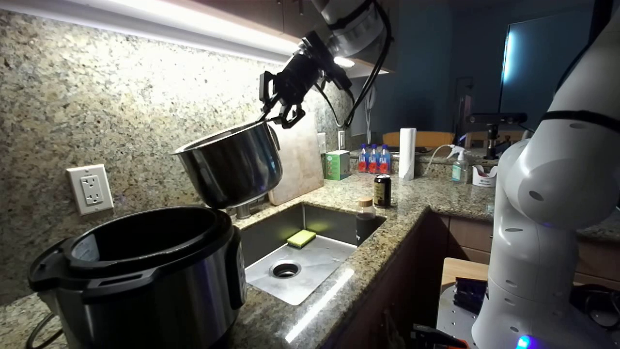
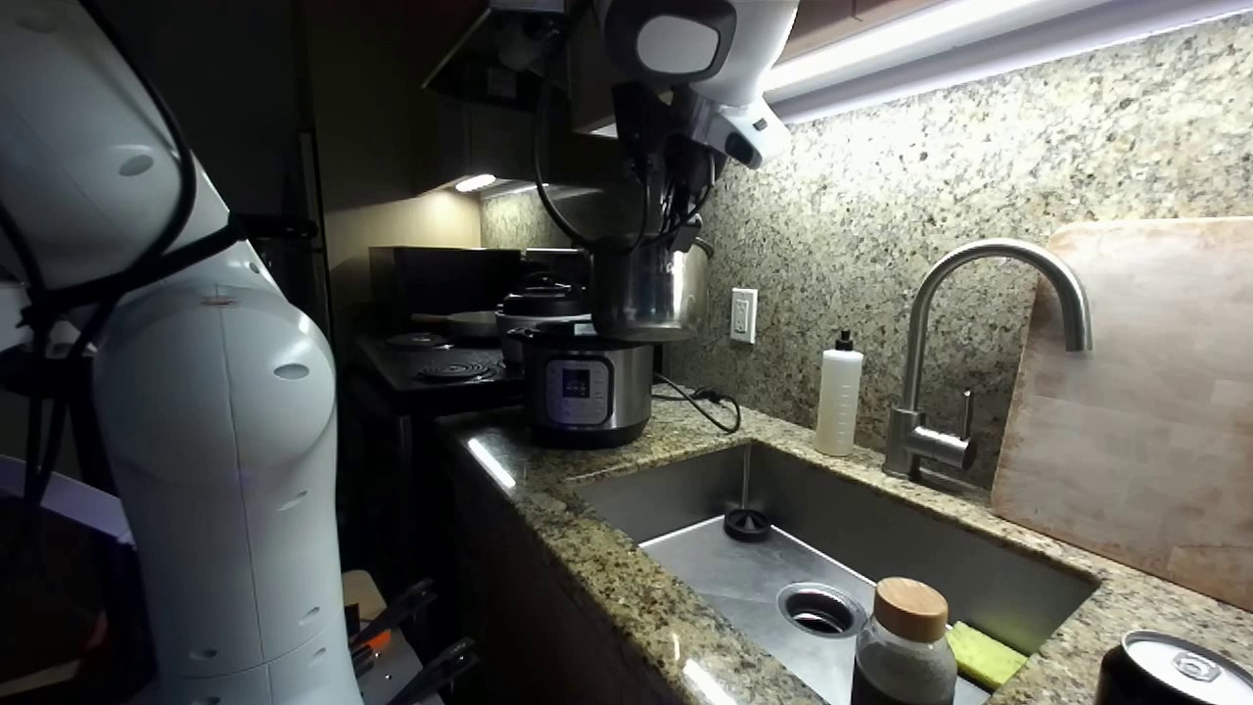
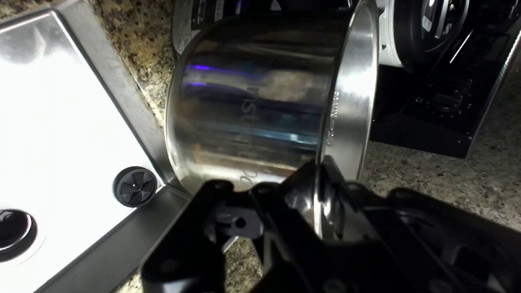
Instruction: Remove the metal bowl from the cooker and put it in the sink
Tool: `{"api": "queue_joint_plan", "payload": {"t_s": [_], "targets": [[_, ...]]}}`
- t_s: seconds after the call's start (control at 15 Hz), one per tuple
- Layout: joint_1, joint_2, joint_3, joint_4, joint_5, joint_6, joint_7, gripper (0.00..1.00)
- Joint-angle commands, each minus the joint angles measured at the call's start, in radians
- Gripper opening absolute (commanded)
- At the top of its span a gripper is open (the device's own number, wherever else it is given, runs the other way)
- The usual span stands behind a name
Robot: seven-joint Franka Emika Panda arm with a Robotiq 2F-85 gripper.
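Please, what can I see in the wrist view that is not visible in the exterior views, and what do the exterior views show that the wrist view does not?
Only the wrist view: stamped marks inside the metal bowl, faint lettering on its outer wall.

Only the exterior views, and in both of them: the cutting board, the yellow-green sponge, the wooden-capped bottle and the black can.

Shared by all: the metal bowl, at least part of the cooker, and the sink with its drain.

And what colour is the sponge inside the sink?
The sponge is yellow-green; it shows best in an exterior view.
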Motion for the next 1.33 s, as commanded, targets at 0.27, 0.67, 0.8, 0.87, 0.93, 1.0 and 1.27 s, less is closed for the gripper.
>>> {"api": "queue_joint_plan", "payload": {"t_s": [0.27,0.67,0.8,0.87,0.93,1.0,1.27], "targets": [[-0.036,-0.02,0.005,-0.087,0.017,-0.003,-0.001,0.06],[-0.042,-0.018,-0.001,-0.124,0.023,-0.004,-0.004,0.06],[-0.05,-0.023,-0.005,-0.132,0.023,-0.001,-0.003,0.06],[-0.056,-0.023,-0.009,-0.133,0.02,-0.003,-0.001,0.06],[-0.061,-0.024,-0.013,-0.135,0.016,-0.003,0.0,0.06],[-0.066,-0.025,-0.017,-0.135,0.015,-0.001,0.001,0.06],[-0.09,-0.017,-0.031,-0.125,0.009,-0.001,0.006,0.06]]}}
